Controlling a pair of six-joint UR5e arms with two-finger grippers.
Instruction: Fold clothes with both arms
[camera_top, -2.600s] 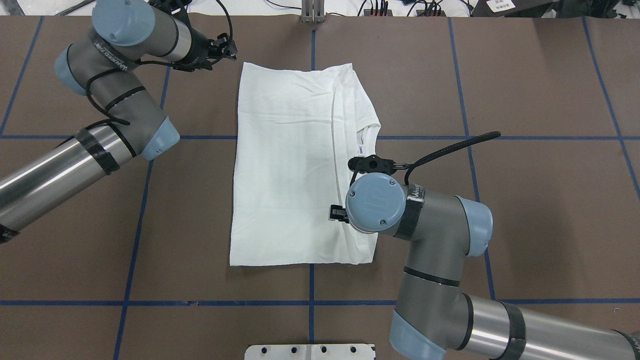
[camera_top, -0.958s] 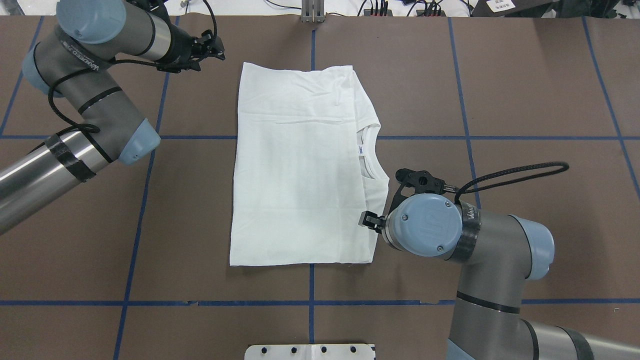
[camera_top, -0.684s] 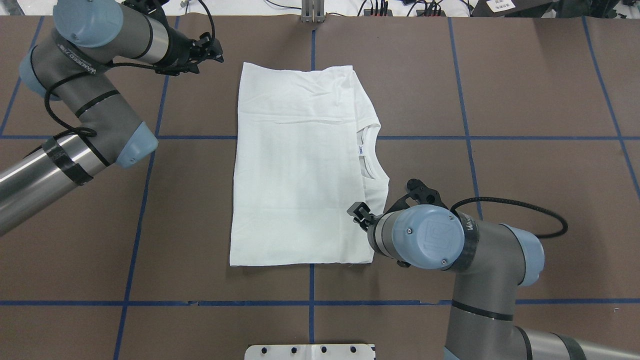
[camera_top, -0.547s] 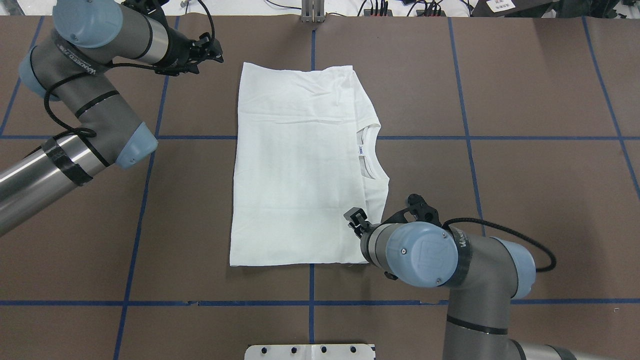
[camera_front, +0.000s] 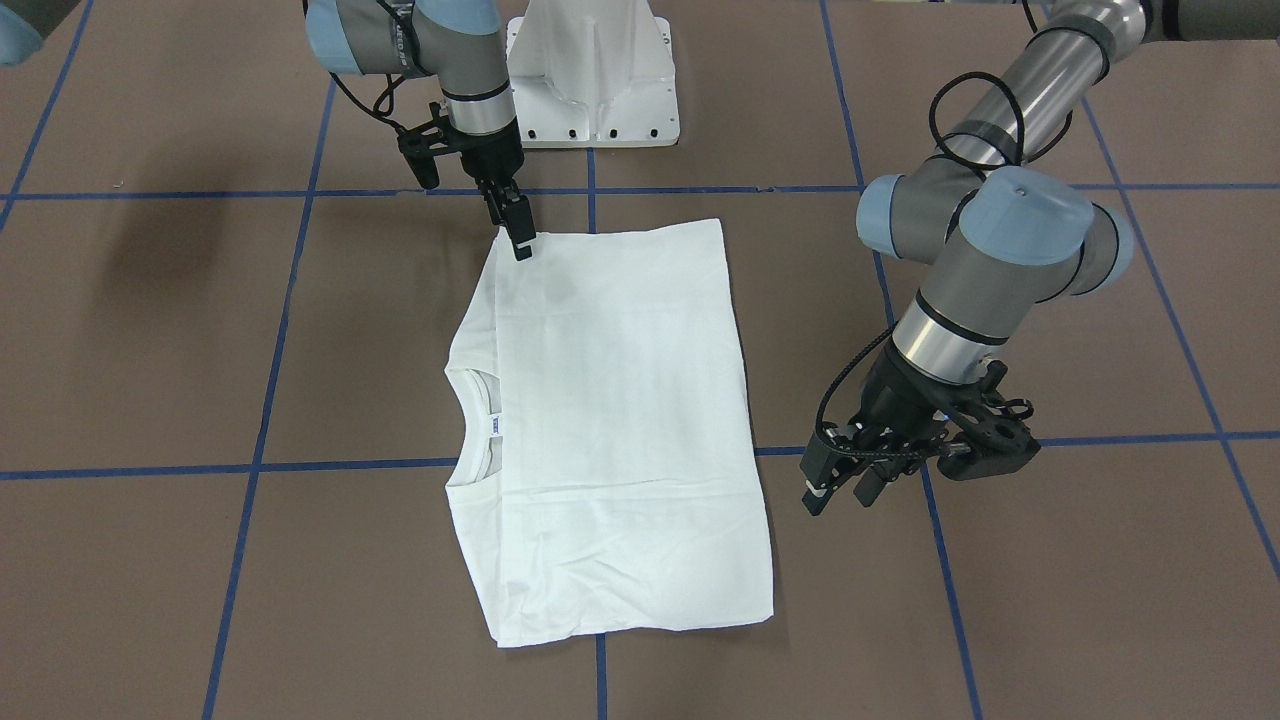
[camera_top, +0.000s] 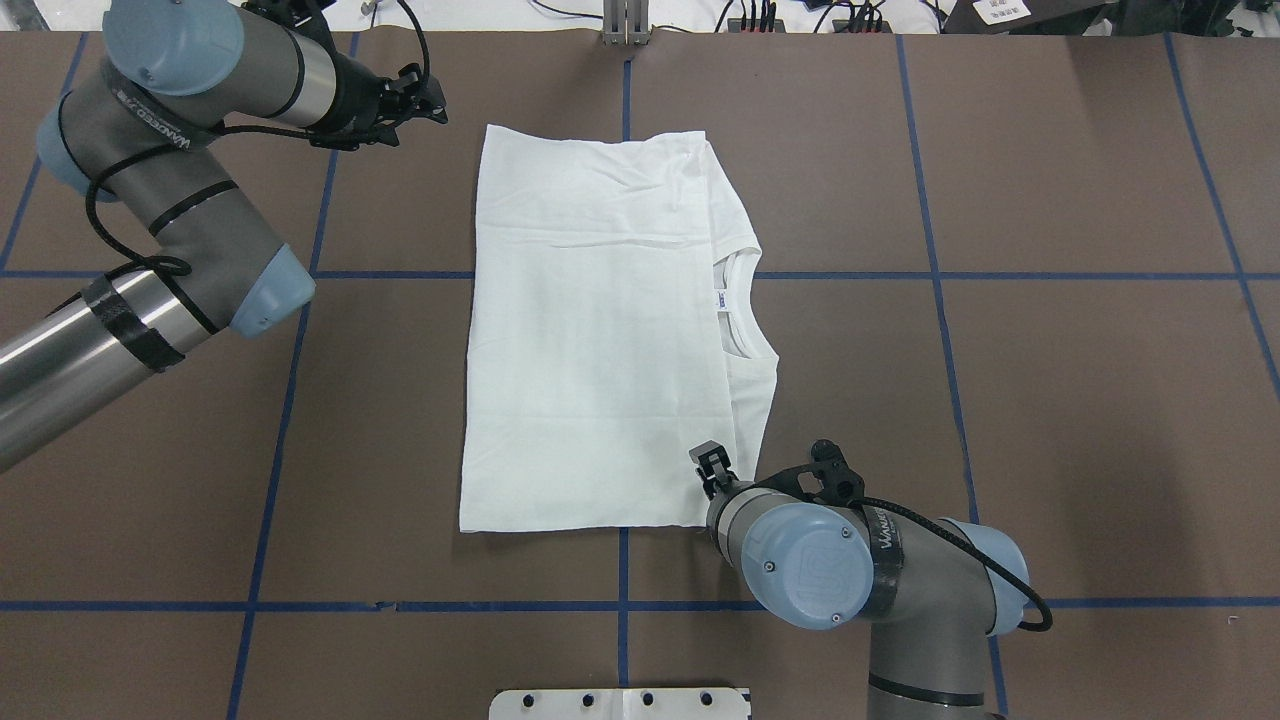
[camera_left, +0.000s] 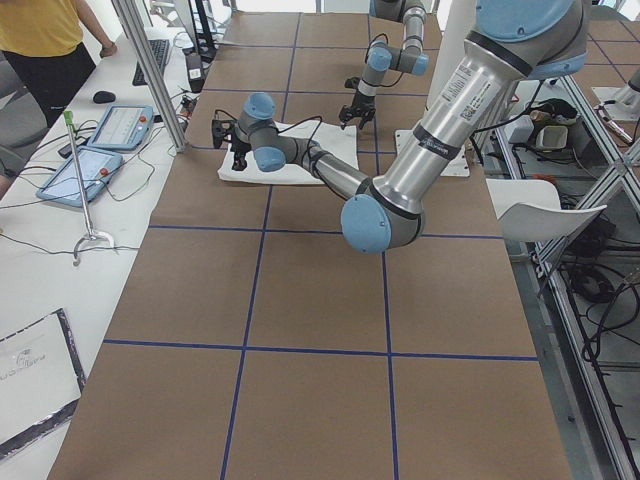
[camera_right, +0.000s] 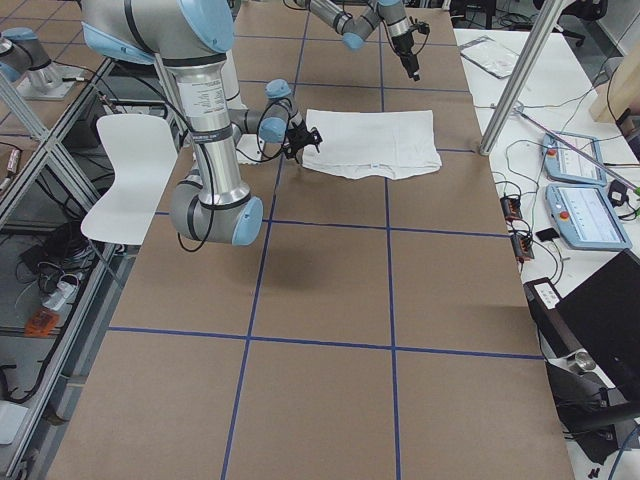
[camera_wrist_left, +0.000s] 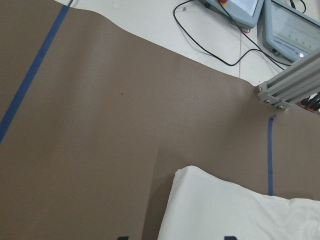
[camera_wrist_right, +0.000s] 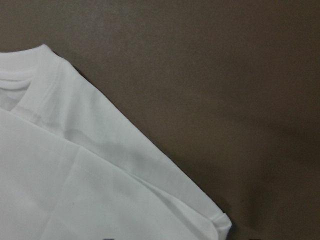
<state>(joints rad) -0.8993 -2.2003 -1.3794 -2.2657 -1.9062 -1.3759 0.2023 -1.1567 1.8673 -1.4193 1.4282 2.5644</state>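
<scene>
The clothes are one white T-shirt (camera_top: 590, 330), folded into a flat rectangle in the middle of the brown table, collar and neck label (camera_top: 719, 300) showing on its right side. My right gripper (camera_top: 710, 462) hangs just over the shirt's near right corner, fingers apart, holding nothing; the front view shows this gripper (camera_front: 521, 242) at the shirt (camera_front: 610, 420) corner. My left gripper (camera_top: 437, 98) is off the far left corner above bare table. From the front the left gripper (camera_front: 840, 492) stands open and empty. The left wrist view shows that shirt corner (camera_wrist_left: 225, 210).
A white pedestal base (camera_front: 595, 80) stands at the robot's edge of the table. An aluminium post (camera_top: 625, 20) rises at the far edge, with cables and control tablets (camera_wrist_left: 245, 5) behind it. A person (camera_left: 45, 40) stands beyond that side. Blue tape lines cross the table.
My right arm drew back from over the shirt's right half to its near right corner. My left gripper shifted slightly left, away from the far left corner. The shirt lies flatter.
</scene>
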